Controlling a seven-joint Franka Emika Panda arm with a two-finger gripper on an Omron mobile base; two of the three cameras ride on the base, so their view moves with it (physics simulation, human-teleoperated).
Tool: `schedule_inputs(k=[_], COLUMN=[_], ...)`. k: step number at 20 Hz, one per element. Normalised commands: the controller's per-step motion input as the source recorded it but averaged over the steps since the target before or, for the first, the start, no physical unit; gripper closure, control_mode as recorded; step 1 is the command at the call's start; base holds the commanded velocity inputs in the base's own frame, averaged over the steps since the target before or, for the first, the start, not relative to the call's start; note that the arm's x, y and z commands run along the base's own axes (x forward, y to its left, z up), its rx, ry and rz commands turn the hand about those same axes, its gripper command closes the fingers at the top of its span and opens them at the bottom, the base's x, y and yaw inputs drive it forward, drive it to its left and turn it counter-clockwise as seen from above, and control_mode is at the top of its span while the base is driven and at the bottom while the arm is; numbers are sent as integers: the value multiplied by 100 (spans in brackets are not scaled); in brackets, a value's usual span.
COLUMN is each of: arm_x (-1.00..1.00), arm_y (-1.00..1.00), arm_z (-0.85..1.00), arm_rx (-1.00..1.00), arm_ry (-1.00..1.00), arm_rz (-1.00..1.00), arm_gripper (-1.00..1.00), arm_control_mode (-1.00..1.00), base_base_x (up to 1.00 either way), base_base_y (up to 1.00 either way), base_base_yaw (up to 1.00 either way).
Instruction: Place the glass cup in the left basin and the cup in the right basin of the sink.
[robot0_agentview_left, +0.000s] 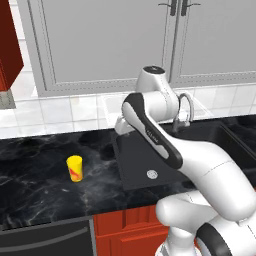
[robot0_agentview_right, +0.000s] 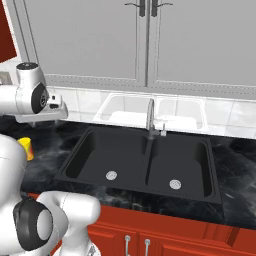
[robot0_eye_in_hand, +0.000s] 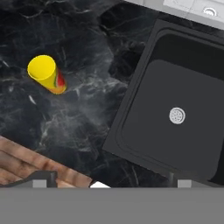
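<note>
Hovering high above the black marble counter (robot0_eye_in_hand: 78, 118) with jaws spread wide and gripping nothing: gripper (robot0_eye_in_hand: 111, 183), its two dark tips barely rising at the bottom edge of the hand view. From there, the cup (robot0_eye_in_hand: 47, 74) at about ten o'clock, well apart, standing upright on the counter beside the sink (robot0_agentview_right: 145, 150) and outside both bowls. Bright yellow, opaque, cylindrical, with a red-orange mark on its side; in the left base view, alone on the stone at nine o'clock of the left basin (robot0_agentview_left: 145, 165); in the right base view, partly hidden behind the arm at the left edge. In the hand view, left basin at about two o'clock of the gripper, matte black with a round silver drain. Counted: one yellow cup; two basins, left basin and the right basin (robot0_agentview_right: 180, 165), split by a centre divider; two silver drains; one chrome faucet (robot0_agentview_right: 150, 120) at the back rim.
</note>
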Motion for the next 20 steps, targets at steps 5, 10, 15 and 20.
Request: schedule_inputs(k=[5,10,15,20], arm_x=[0,7,15,7], arm_y=[27,34,32,23], arm_z=[-12,-12,-12,-14], arm_rx=[0,0,0,0], arm_ry=[-4,-4,0,1], arm_rz=[0,0,0,0], arm_gripper=[-100,-100,-100,-100], arm_control_mode=[-100,-100,-100,-100], base_base_x=[0,0,0,0], base_base_y=[0,0,0,0], base_base_yaw=[0,0,0,0])
